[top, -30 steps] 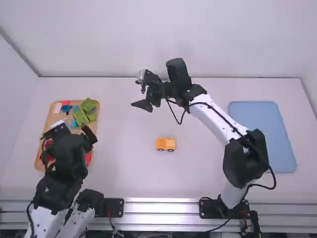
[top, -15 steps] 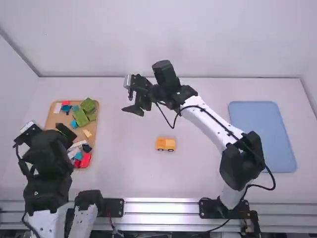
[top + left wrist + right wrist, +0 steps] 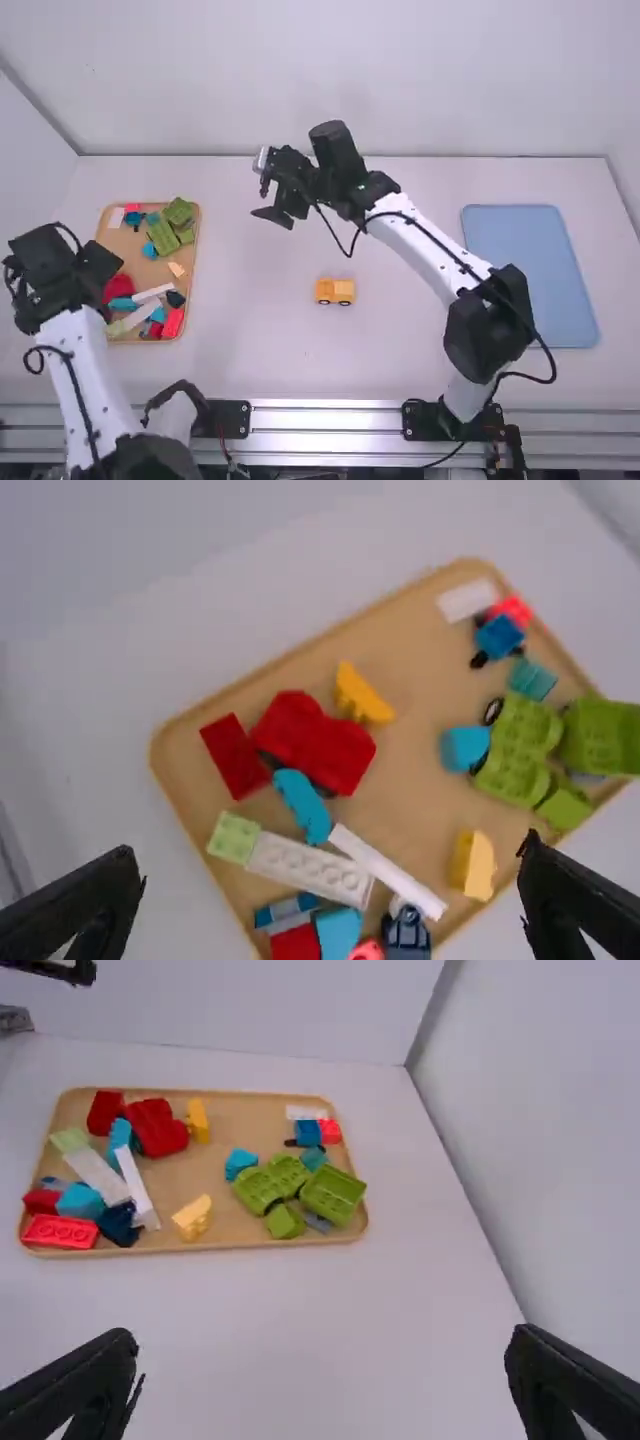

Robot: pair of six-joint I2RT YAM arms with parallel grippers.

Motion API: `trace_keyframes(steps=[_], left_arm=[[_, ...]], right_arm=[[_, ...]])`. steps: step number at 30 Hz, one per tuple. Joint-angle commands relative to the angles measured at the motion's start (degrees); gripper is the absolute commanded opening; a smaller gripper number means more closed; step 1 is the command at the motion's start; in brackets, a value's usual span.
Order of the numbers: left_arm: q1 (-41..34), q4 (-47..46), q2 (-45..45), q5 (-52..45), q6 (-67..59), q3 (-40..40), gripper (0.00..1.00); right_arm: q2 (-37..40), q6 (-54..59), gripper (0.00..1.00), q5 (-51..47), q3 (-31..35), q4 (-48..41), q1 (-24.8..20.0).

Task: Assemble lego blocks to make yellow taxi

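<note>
- My left gripper is at the left side of the wooden tray, and my forearm covers part of the tray's left edge in the high view. Its fingers are spread apart.
- My right gripper hangs to the right of the tray, level with its far end and well apart from it. Its fingers are spread apart too.
- The small orange-yellow taxi stands on the white table to the right of the tray, well apart from it and level with its near half. I see dark wheels at its base.
- In the far right part of the tray, I see a cluster of green blocks, several of them touching.
- By the tray's far end are a small white piece, a bright red one and a blue one.
- Inside the tray's left edge lies a yellow piece, beside joined-looking red blocks.
- A yellow wedge sits near the tray's right edge.
- In the tray's near half, a white studded brick touches a pale green one, with a slim white strip beside it.
- Far to the right of the tray lies a flat blue tray.
</note>
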State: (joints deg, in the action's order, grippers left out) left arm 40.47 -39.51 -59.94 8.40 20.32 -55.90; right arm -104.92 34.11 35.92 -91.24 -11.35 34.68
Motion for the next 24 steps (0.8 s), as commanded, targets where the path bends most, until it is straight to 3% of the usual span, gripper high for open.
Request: trace_keyframes(steps=[1, 7, 13, 19, 24], left_arm=[[2.19, -0.76, -3.67, -4.98, -0.22, -4.5, 0.99], [-1.42, -2.14, -13.51, -13.84, -0.74, -11.93, 0.99], [-10.86, -2.67, -22.51, -13.33, -1.68, -17.2, 0.99], [-22.8, -6.19, -34.53, -2.97, -0.07, -24.33, 0.99], [-24.3, -8.26, -41.9, -1.92, 0.04, -25.9, 0.97]], right_arm=[[-0.61, -0.02, 0.98, 0.07, -1.53, 0.13, -0.63], [-0.61, 0.02, 0.98, 0.04, -1.53, 0.57, -0.66], [-0.61, 0.0, 0.98, 0.0, -1.53, 0.31, -0.11], [-0.61, -1.27, 0.98, 0.0, -1.4, -0.15, -0.42], [-0.61, -1.18, 0.98, 0.02, -1.36, -2.49, -1.4]])
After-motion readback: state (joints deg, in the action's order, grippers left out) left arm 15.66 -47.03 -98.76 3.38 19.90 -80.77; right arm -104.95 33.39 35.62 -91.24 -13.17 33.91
